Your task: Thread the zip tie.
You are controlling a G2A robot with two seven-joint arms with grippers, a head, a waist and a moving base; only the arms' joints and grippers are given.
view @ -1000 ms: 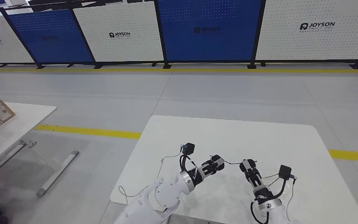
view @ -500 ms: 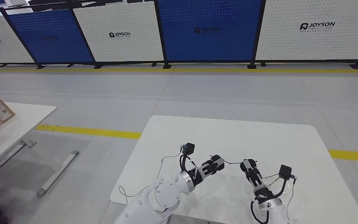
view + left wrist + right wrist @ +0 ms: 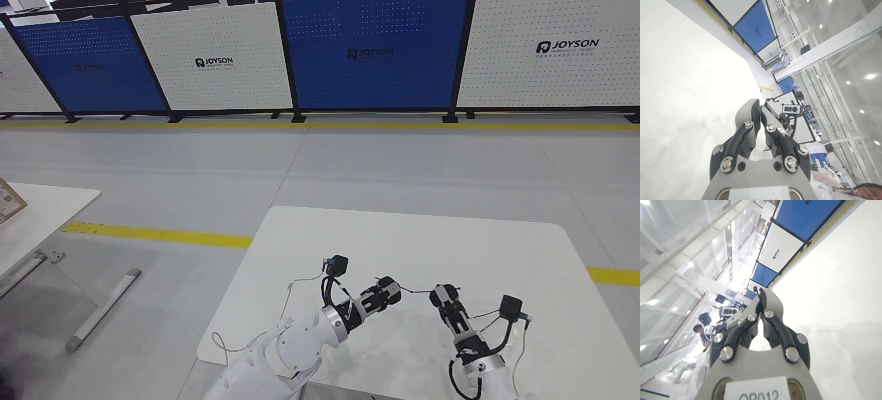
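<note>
the white counter (image 3: pixel 420 240) lies under both arms. the left gripper (image 3: pixel 390 292) and the right gripper (image 3: pixel 441 295) hang just above it near its close edge, tips pointed at each other, near but not touching. the zip tie (image 3: pixel 416 291) spans the gap between them as a thin dark line. its long axis runs side to side from one set of jaws to the other, off the counter.

the right jaws are pressed together on the strap, and the tie's square head (image 3: pixel 755 288) pokes out just past the tips. the left jaws are together too. a dark nub (image 3: pixel 758 108) at their tips looks like the tie's other end pinched there, though the strap is too thin to follow between the pads.

as a judgement, threading turns on bringing the tail round to the head at the right jaws, so the left arm must curl its end that way. whether the tail has entered the slot is too small to tell, and which way the slot faces is hidden.
</note>
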